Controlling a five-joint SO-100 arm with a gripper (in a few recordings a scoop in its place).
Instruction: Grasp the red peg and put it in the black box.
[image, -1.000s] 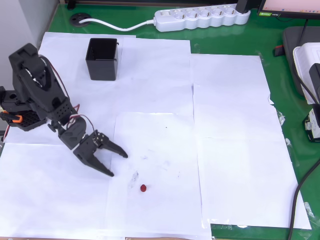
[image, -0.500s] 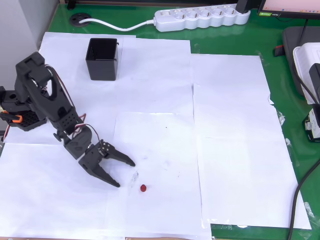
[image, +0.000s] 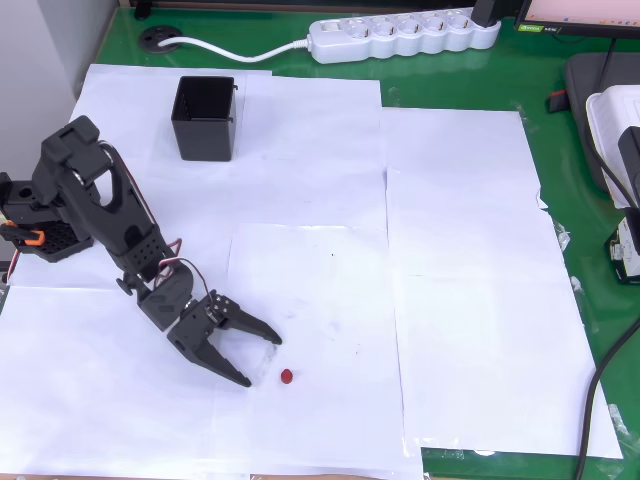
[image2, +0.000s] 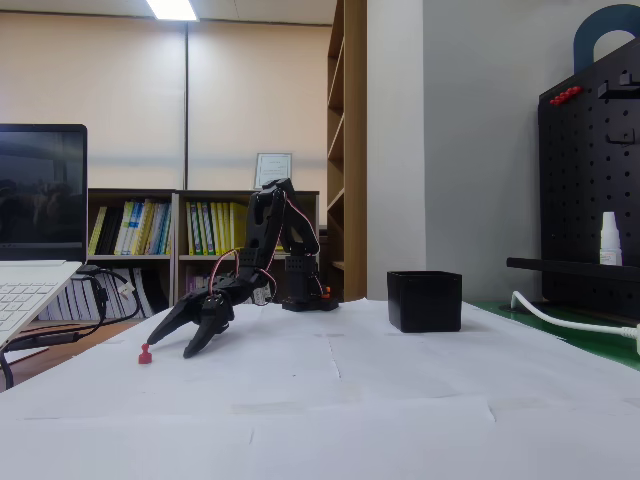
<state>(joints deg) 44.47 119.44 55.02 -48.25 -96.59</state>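
Observation:
The red peg is a tiny dark-red dot on the white paper near the table's front edge in the overhead view; in the fixed view the red peg stands at the left. My gripper is open, its two black fingers pointing at the peg from the left, tips just short of it and apart from it. In the fixed view the gripper hangs low over the paper, right of the peg. The black box stands upright at the back left; in the fixed view the black box is right of the arm.
White paper sheets cover a green table. A white power strip with its cable lies along the back edge. The arm's black base sits at the left edge. A laptop stands at the left of the fixed view.
The arm has reached forward and to the right in the overhead view, bringing the open gripper closer to the red peg. Peg and box have not moved.

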